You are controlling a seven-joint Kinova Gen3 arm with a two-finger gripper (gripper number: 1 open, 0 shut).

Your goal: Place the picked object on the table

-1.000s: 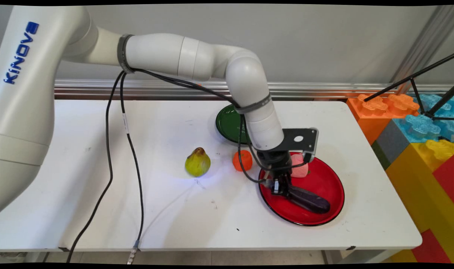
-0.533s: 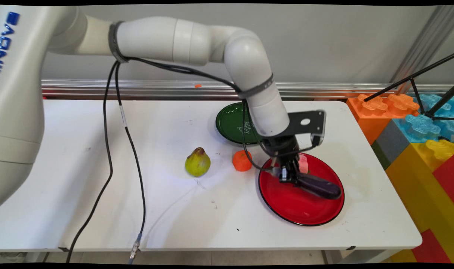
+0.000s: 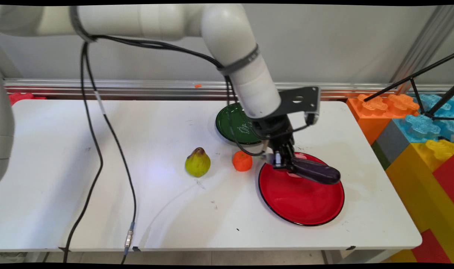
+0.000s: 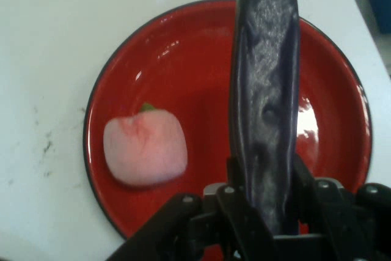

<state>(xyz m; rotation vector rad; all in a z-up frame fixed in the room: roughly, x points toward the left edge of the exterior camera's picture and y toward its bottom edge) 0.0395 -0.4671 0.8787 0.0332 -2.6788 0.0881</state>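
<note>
My gripper (image 3: 283,162) (image 4: 266,203) is shut on one end of a dark purple eggplant (image 3: 314,174) (image 4: 264,102) and holds it in the air above the red plate (image 3: 301,203) (image 4: 177,59). The eggplant sticks out to the right over the plate. A pink peach (image 4: 145,151) lies on the plate beneath the hand; in the main view only a sliver of the peach (image 3: 294,174) shows under the eggplant. An orange fruit (image 3: 242,161) sits on the table just left of the plate.
A green plate (image 3: 230,125) lies behind the orange fruit, partly hidden by the arm. A yellow-green pear (image 3: 197,162) stands further left. Black cables (image 3: 99,149) hang over the left half of the table. Large coloured blocks (image 3: 417,127) and a tripod leg (image 3: 417,80) border the right edge.
The gripper has risen from the red plate with the eggplant in it, lifting it clear of the plate's surface. The arm has swung upward.
</note>
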